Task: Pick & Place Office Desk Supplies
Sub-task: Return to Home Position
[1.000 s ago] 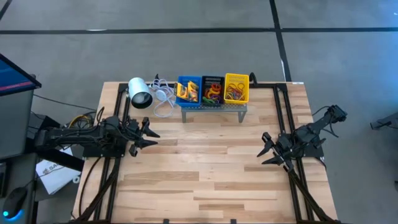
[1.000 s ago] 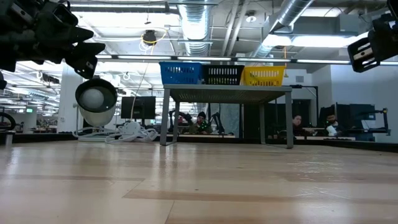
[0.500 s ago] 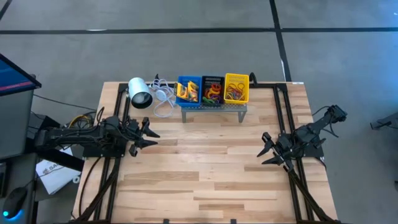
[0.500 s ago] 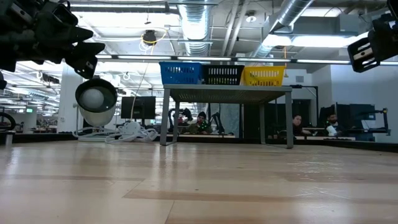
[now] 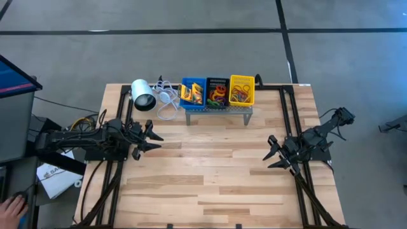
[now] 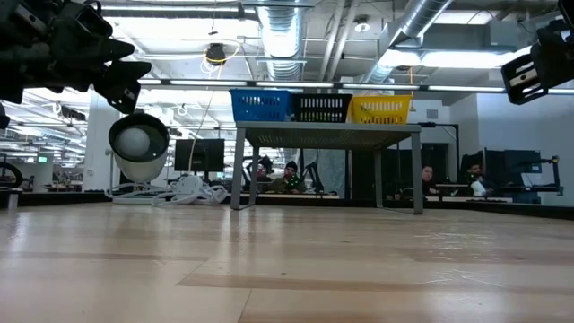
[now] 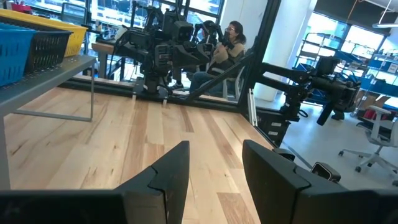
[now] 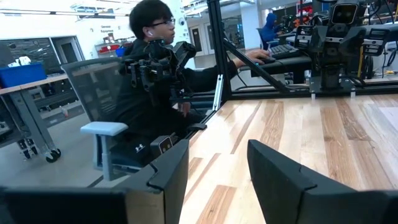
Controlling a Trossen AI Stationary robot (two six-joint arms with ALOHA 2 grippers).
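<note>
Blue bin (image 5: 193, 80), black bin (image 5: 217, 79) and yellow bin (image 5: 242, 77) sit side by side on the shelf (image 5: 219, 109) at the worktop's (image 5: 203, 181) 12 o'clock edge, crayon boxes (image 5: 189, 94) and rubber bands (image 5: 217, 96) inside. Left end effector (image 5: 154, 141) at 9 o'clock, right end effector (image 5: 269, 152) at 3 o'clock — both open, empty, well apart from the shelf. Risk looks low — a wide left-arm swing could snag the white cable (image 5: 166, 109) at 11 o'clock.

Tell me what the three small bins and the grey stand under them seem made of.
The blue rectangular bin, black bin and yellow bin look like matte moulded plastic: open lattice walls. The grey perforated stand is probably painted metal: thin flat top, slim legs.
</note>
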